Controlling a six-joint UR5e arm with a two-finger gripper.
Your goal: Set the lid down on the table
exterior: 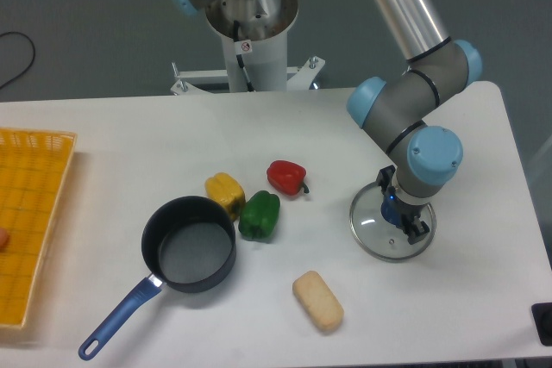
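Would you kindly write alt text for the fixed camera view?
The robot's hand sits over a glass lid lying on the white table. Left of it are three peppers, an open saucepan and a yellow tray.

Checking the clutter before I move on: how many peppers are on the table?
3, clustered mid-table: the yellow pepper by the pot's rim, the green pepper right of it, the red pepper behind. None seem hidden.
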